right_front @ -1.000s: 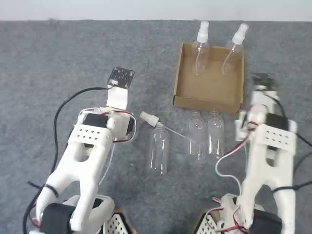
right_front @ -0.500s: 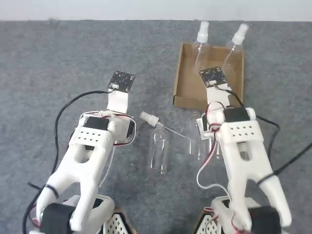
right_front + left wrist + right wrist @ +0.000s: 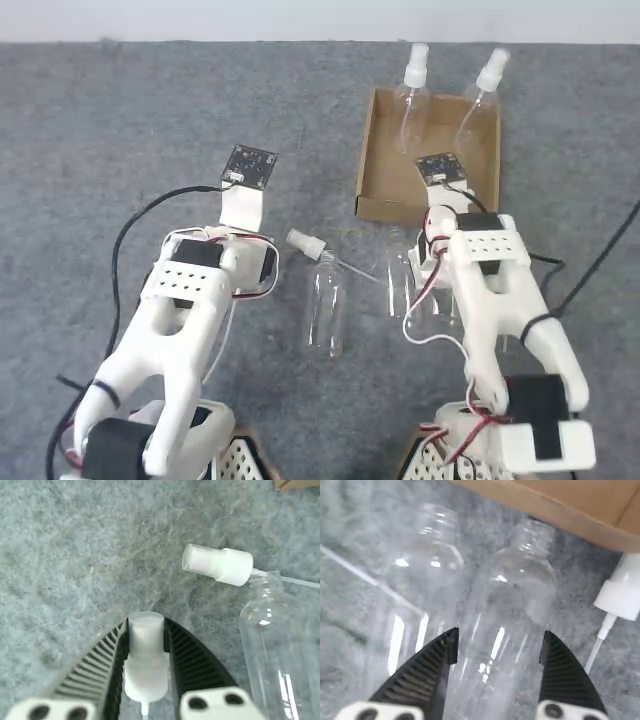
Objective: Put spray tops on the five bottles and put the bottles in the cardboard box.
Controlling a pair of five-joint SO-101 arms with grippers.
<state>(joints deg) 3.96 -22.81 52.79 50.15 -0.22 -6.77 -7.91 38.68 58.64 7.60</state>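
**Crowded grab could send a bottle rolling**

The right pincer (image 3: 499,636) hangs released, jaws spread either side of an uncapped bottle (image 3: 515,590) that lies on the surface (image 3: 150,110) just short of the box (image 3: 555,505). A second bottle (image 3: 415,590) lies just beside it, and a loose top (image 3: 621,596) with its thin tube sits near the other jaw. Closing here could go badly — one jaw may push into the second bottle and roll it away. The other may snag the tube, and the smooth round plastic could squirt free if the grip lands off-centre.

The left pincer (image 3: 145,626) is clenched on a top (image 3: 145,672), its tube pointing back toward the wrist. The wrong end seems to lead, so mating it with a neck likely needs an awkward turn or a handover — a slip there would drop it. A spare top (image 3: 217,566) lies at the mouth of a third bottle (image 3: 277,645). Two capped bottles (image 3: 412,100) already lie in the box.
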